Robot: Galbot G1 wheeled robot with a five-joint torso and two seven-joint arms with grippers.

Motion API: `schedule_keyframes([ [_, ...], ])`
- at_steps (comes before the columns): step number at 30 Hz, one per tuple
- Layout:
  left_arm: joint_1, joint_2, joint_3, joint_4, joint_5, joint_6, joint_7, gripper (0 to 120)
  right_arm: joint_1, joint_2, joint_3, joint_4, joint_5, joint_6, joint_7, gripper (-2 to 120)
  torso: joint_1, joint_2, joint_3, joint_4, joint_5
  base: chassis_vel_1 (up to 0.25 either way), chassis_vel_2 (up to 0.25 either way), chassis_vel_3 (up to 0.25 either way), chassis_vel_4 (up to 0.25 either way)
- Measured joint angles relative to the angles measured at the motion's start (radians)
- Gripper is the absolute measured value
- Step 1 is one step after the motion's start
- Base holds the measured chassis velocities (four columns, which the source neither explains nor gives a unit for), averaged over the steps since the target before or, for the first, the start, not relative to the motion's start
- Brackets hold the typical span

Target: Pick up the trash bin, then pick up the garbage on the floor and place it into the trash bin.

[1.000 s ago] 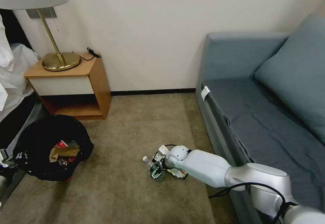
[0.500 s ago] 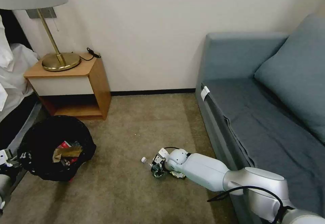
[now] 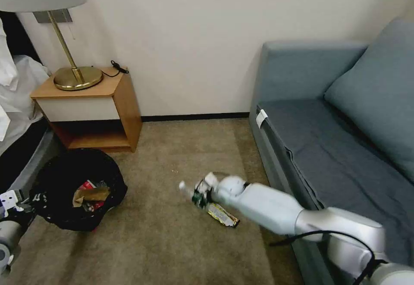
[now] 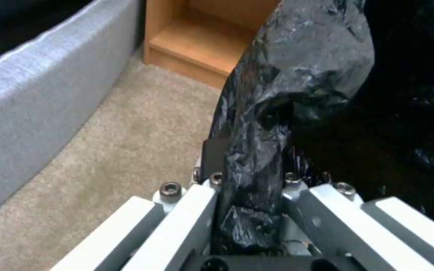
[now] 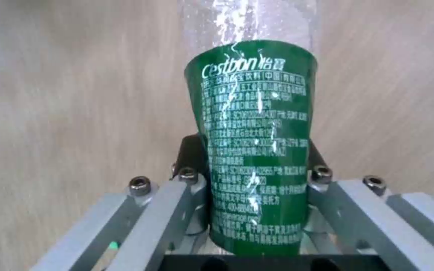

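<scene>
Above carpet, right claw (image 3: 199, 192) has lifted bottle (image 3: 192, 192) off wrapper (image 3: 222, 214)

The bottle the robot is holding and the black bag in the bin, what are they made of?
The bottle, held in the right gripper, looks like thin clear plastic: you can see through it above its glossy green label. The bag lining the trash bin, pinched by the left gripper, looks like thin shiny black plastic film, since it crinkles and catches the light.

The only readable thing was "Cestbon" in white on the bottle's green label (image 5: 255, 124), plus Chinese characters beside it; the fine print below was too small.
</scene>
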Motion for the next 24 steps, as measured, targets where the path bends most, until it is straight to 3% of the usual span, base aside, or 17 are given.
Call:
schedule_keyframes([
  [3,0.000,-0.003,0.004,-0.002,0.002,0.001,0.000,2,0.025,-0.030,0.047,0.076,0.017,-0.002,0.013,20,0.000,0.000,0.000,0.0000,0.0001,0.000,0.000,0.000,0.000],
  [5,0.002,-0.010,0.011,-0.011,0.009,0.003,-0.001,2,0.073,-0.070,0.110,0.209,0.073,0.005,0.023,20,0.000,0.000,0.000,-0.0003,-0.0002,0.000,0.000,0.000,0.000],
  [9,0.007,-0.020,0.017,-0.020,0.018,0.004,-0.001,2,0.121,-0.065,0.149,0.335,0.142,0.025,0.024,20,0.000,0.000,0.000,-0.0002,-0.0002,0.000,0.000,0.000,0.000],
  [14,0.009,-0.027,0.026,-0.031,0.023,0.007,-0.001,2,0.173,-0.022,0.129,0.438,0.203,0.072,0.045,20,0.000,0.000,0.000,0.0002,-0.0002,0.000,0.000,0.000,0.000],
  [16,0.006,-0.035,0.040,-0.039,0.023,0.015,-0.001,2,0.205,0.036,0.062,0.477,0.221,0.139,0.085,20,0.000,0.000,0.000,0.0003,-0.0003,0.000,0.000,0.000,0.000],
  [24,-0.012,-0.048,0.072,-0.044,0.012,0.032,-0.006,2,0.192,0.167,-0.029,0.403,0.195,0.283,0.123,20,0.000,0.000,0.000,0.0001,-0.0004,0.000,0.000,0.000,0.000],
])
